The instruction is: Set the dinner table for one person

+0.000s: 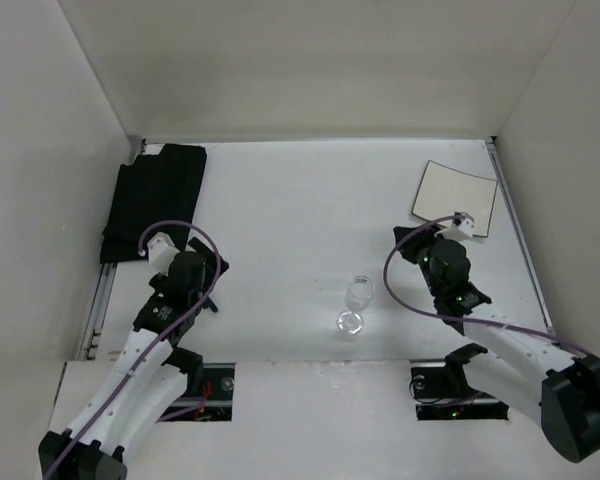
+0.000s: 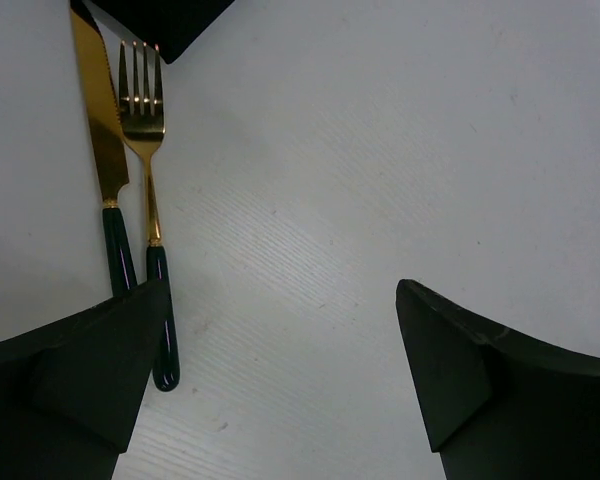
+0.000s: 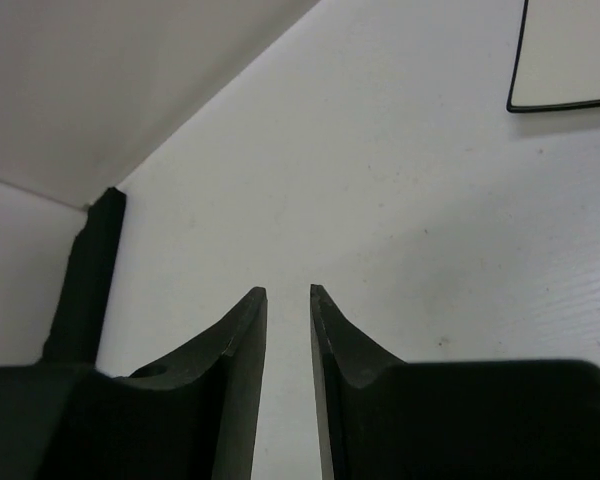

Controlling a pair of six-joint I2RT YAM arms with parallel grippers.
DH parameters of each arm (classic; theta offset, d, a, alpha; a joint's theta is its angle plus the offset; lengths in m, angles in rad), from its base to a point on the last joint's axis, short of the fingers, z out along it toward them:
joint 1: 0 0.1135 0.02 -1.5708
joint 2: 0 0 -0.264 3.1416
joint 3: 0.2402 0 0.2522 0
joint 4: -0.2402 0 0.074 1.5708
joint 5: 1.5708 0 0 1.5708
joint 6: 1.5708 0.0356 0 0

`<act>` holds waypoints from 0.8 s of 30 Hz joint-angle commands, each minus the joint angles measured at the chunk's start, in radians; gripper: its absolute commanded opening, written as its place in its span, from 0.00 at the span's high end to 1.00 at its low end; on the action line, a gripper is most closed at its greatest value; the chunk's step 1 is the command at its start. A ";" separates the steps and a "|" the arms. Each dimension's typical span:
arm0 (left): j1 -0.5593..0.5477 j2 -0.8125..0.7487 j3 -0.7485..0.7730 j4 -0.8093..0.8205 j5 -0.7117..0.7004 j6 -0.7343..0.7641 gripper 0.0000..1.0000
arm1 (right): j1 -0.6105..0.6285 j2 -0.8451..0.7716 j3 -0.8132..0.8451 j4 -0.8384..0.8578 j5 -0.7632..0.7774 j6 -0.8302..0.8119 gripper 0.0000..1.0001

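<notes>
Plain white walls [image 1: 310,60] on three sides, even light.

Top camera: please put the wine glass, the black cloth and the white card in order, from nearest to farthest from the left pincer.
1. Black cloth: far left corner.
2. Wine glass: middle, toward the near edge.
3. White card: far right corner.

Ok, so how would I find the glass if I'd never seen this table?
Start with the big white table. Near the robot's edge, roughly in the middle, sits the glass. It is the only see-through thing, with a stem and round foot, unlike the black mat at the far left and the flat white dark-edged square at the far right.
</notes>
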 commanded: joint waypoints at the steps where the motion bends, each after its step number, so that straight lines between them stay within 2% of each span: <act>1: -0.008 -0.002 0.059 -0.026 -0.066 0.011 0.00 | 0.008 0.025 0.048 0.014 -0.011 -0.006 0.68; 4: 0.014 0.026 0.068 -0.019 -0.095 0.014 0.00 | 0.009 0.014 0.047 0.014 -0.011 -0.009 0.63; 8: 0.074 0.108 0.086 0.024 -0.126 0.030 0.00 | 0.009 0.011 0.050 0.014 -0.027 -0.017 0.64; 13: 0.160 0.207 0.095 0.154 -0.110 0.042 0.00 | 0.012 0.049 0.069 0.011 -0.076 -0.018 0.87; 14: 0.175 0.214 0.086 0.199 -0.095 0.047 0.05 | 0.014 0.060 0.074 0.009 -0.088 -0.018 0.91; 15: 0.197 0.222 0.076 0.245 -0.081 0.048 0.21 | 0.014 0.066 0.077 0.008 -0.093 -0.020 0.92; 16: 0.227 0.233 0.071 0.270 -0.070 0.039 0.50 | 0.014 0.073 0.080 0.008 -0.099 -0.020 0.92; 17: 0.258 0.253 0.074 0.280 -0.063 0.036 0.72 | 0.014 0.077 0.083 0.008 -0.106 -0.023 0.92; 18: 0.286 0.280 0.085 0.287 -0.063 0.036 0.82 | 0.014 0.082 0.085 0.008 -0.111 -0.024 0.91; 20: 0.329 0.347 0.112 0.302 -0.052 0.027 0.85 | 0.017 0.092 0.086 0.014 -0.113 -0.024 0.89; 21: 0.355 0.386 0.129 0.310 -0.047 0.025 0.82 | 0.018 0.100 0.088 0.014 -0.113 -0.026 0.88; 24: 0.441 0.476 0.160 0.360 -0.018 0.002 0.61 | 0.018 0.120 0.096 0.014 -0.123 -0.032 0.84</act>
